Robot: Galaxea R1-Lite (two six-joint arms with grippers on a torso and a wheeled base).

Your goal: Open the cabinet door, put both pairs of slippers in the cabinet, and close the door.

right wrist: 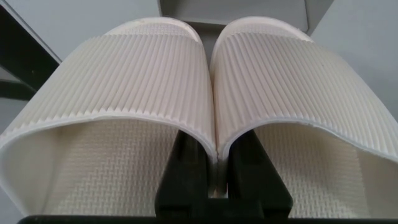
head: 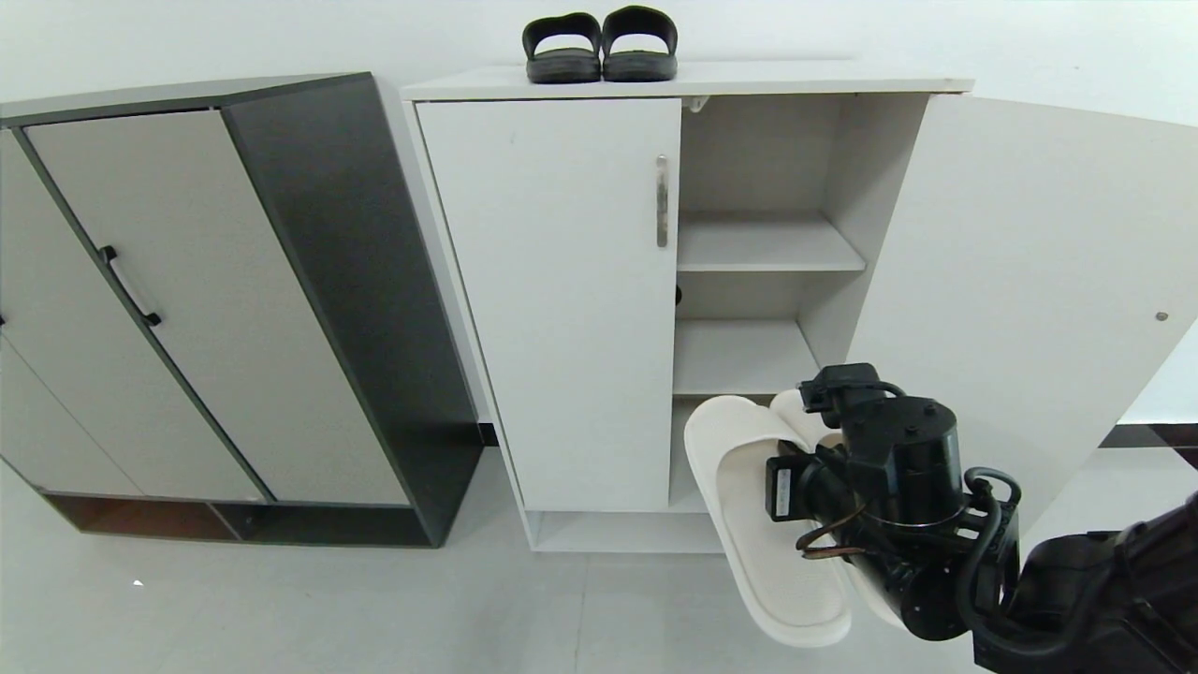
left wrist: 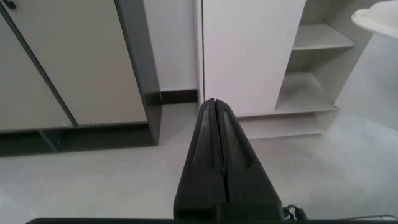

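Note:
The white cabinet (head: 562,309) has its right door (head: 1020,281) swung wide open, showing bare shelves (head: 763,245); its left door is closed. A pair of black slippers (head: 601,45) rests on the cabinet top. My right gripper (right wrist: 214,171) is shut on a pair of cream slippers (right wrist: 211,87), pinching their inner straps together. In the head view the cream slippers (head: 767,515) hang in front of the cabinet's lowest open compartment, toes pointing toward it. My left gripper (left wrist: 215,109) is shut, holding nothing, above the floor in front of the cabinet.
A grey and dark cabinet (head: 215,309) with closed doors stands left of the white one. The open door juts out to the right of the right arm. Pale floor (head: 374,608) lies in front.

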